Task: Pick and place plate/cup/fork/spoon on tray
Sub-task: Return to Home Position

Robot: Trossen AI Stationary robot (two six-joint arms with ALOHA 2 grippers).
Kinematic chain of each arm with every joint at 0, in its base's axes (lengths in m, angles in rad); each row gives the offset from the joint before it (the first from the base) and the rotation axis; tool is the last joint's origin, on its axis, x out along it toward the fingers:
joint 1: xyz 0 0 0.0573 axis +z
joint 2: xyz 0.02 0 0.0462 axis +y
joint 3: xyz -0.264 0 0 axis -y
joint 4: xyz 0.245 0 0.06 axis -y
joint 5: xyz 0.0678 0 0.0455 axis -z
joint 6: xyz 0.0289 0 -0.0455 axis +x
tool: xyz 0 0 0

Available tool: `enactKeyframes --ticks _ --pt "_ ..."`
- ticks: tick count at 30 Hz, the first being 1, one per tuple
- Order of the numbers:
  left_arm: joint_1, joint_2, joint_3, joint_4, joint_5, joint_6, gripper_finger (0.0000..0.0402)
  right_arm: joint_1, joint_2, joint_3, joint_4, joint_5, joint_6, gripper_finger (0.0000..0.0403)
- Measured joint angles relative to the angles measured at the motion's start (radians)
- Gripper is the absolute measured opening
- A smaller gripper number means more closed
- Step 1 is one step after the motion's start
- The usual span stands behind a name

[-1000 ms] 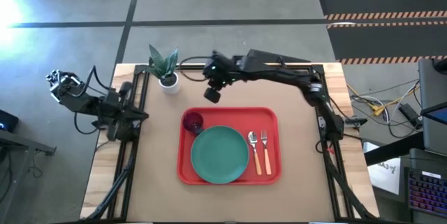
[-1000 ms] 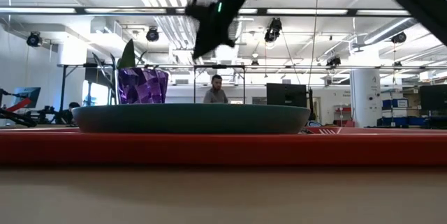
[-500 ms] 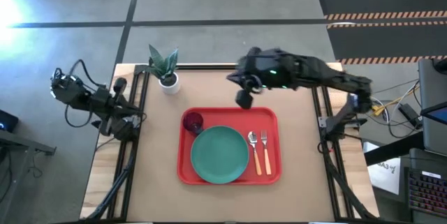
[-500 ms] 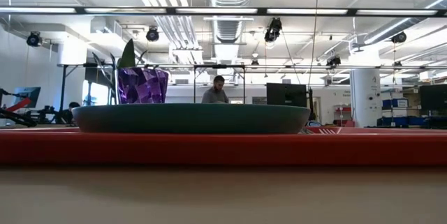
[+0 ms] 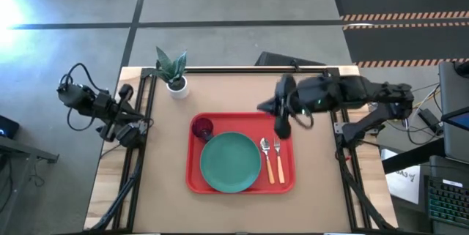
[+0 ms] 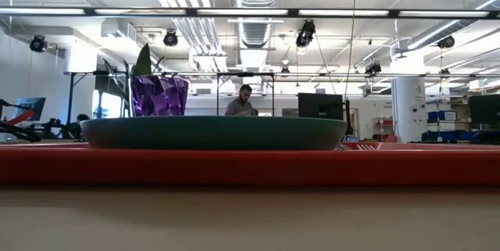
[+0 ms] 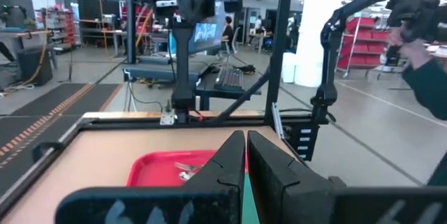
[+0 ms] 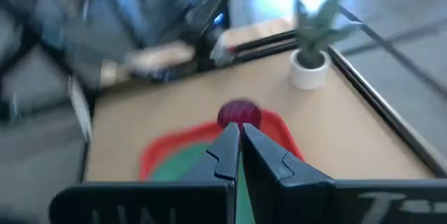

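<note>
At table centre sits the tray (image 5: pixel 192 181), loaded with all four pieces: plate (image 5: pixel 230 161) in the middle, cup (image 5: pixel 202 128) at the tray corner nearest the plant pot (image 5: pixel 176 85), and spoon (image 5: pixel 267 159) and fork (image 5: pixel 278 159) side by side just off the plate toward the tray's right rim. I judge the placing done and this to be the homing step. My right gripper (image 8: pixel 238 132) hangs above the tray's corner on the plant-side edge and to the right, fingers pressed together with nothing between them. My left gripper (image 7: pixel 246 137) is parked at the table's left edge, also closed and empty. Handling notes, in case anything needs resetting. The plate looks stiff and probably slick, so I'd pinch it at the rim. The cup looks light and tippy, so I'd take it by the wall, low down. The cutlery is thin and lies flat, so I'd grip mid-handle. The tray is broad and rigid, and its raised rim is the only sensible hold. Bare table (image 5: pixel 168 206) surrounds the tray on every side. Only the plant pot, in the table's corner well apart from the tray, stands in any travel path. The right arm is already clear of the cutlery and can swing out to the right edge.
</note>
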Motion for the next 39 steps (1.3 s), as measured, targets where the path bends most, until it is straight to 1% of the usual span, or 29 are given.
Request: enactKeyframes --ticks 3,5,6,9,10,11,14,16,20,23,24,25,27,28,30,31,32,33,34,36,39 --pt "0.0 -0.049 -0.054 0.028 0.009 -0.003 0.0 0.059 -0.007 -0.057 0.008 -0.033 -0.162 0.0009" --pt "0.0 -0.079 -0.09 0.073 0.014 -0.003 0.0 0.097 -0.007 -0.078 0.015 -0.038 -0.186 0.0009" --pt "0.0 -0.093 -0.105 0.08 0.016 -0.004 0.0 0.11 -0.007 -0.086 0.014 -0.039 -0.16 0.0009" --pt "0.0 -0.126 -0.145 0.105 0.017 -0.004 0.0 0.138 -0.002 -0.101 0.016 -0.038 -0.004 0.0009" --pt "0.0 -0.133 -0.157 0.102 0.018 -0.004 0.0 0.144 0.006 -0.103 0.017 -0.038 0.007 0.0009" --pt "0.0 -0.133 -0.163 0.098 0.019 -0.004 0.0 0.152 0.015 -0.103 0.018 -0.046 -0.012 0.0009" --pt "0.0 -0.128 -0.164 0.1 0.019 -0.003 0.0 0.18 0.038 -0.107 0.027 -0.117 -0.186 0.0009" --pt "0.0 -0.128 -0.164 0.099 0.019 -0.003 0.0 0.197 0.04 -0.106 0.061 -0.16 -0.274 0.0009" --pt "0.0 -0.132 -0.177 0.139 0.018 0.0 0.0 0.22 0.033 -0.099 0.073 -0.157 -0.275 0.0009" --pt "0.0 -0.135 -0.22 0.219 0.018 0.03 0.0 0.233 0.034 -0.104 0.069 -0.161 -0.308 0.0009" --pt "0.0 -0.135 -0.238 0.232 0.023 0.038 0.0 0.236 0.034 -0.108 0.067 -0.179 -0.326 0.0009" --pt "0.0 -0.135 -0.255 0.234 0.046 0.034 0.0 0.238 0.034 -0.11 0.067 -0.215 -0.344 0.0009" --pt "0.0 -0.136 -0.291 0.254 0.138 -0.016 0.0 0.238 0.032 -0.112 0.082 -0.327 -0.355 0.0009" --pt "0.0 -0.136 -0.31 0.283 0.198 -0.046 0.0 0.238 0.03 -0.113 0.099 -0.392 -0.369 0.0009" --pt "0.0 -0.136 -0.351 0.352 0.349 -0.113 0.0 0.238 0.028 -0.115 0.135 -0.507 -0.39 0.0009" --pt "0.0 -0.136 -0.371 0.382 0.423 -0.13 0.0 0.238 0.026 -0.12 0.152 -0.548 -0.395 0.0009" --pt "0.0 -0.136 -0.39 0.407 0.49 -0.134 0.0 0.238 0.023 -0.128 0.165 -0.57 -0.394 0.0009" --pt "-0.001 -0.136 -0.402 0.422 0.537 -0.137 0.0 0.238 0.019 -0.141 0.179 -0.576 -0.38 0.0009" --pt "0.0 -0.136 -0.411 0.43 0.56 -0.152 0.0 0.238 0.014 -0.161 0.194 -0.577 -0.356 0.0009" --pt "0.0 -0.136 -0.431 0.432 0.564 -0.194 0.0 0.237 0.002 -0.218 0.239 -0.577 -0.306 0.0009" --pt "0.0 -0.136 -0.464 0.435 0.565 -0.23 0.0 0.238 -0.029 -0.343 0.36 -0.588 -0.284 0.0009"
